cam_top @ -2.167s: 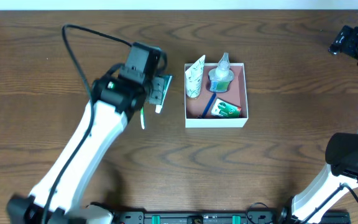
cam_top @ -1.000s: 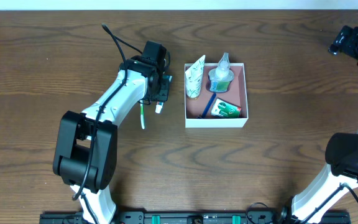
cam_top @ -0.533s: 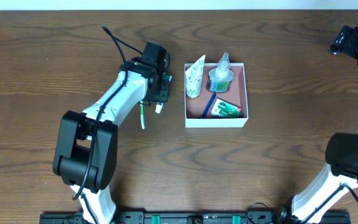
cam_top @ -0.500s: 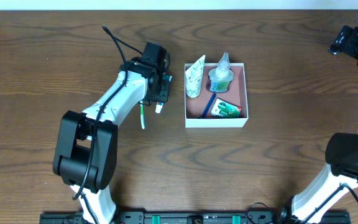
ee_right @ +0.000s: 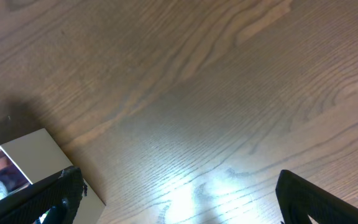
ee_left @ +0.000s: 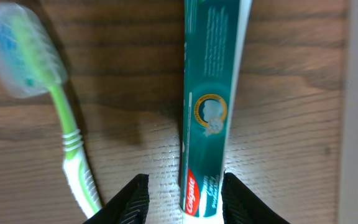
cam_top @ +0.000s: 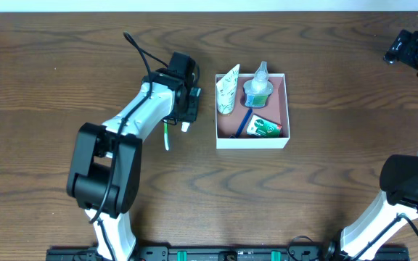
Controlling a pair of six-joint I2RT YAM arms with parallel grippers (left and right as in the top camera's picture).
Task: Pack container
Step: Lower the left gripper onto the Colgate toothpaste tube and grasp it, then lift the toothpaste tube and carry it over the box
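Toothpaste tube (ee_left: 211, 93), teal: brand name "Colgate" is printed in white on a red patch near its lower end. Fine white print along the tube is too small to be read.

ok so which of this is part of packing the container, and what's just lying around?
In the job: container, already holding white tube, clear bottle, blue toothbrush, green packet; toothpaste, straddled by the left claw; green toothbrush beside it, likely next.
Lying about: no stray items seen; right claw, open, off to the side.
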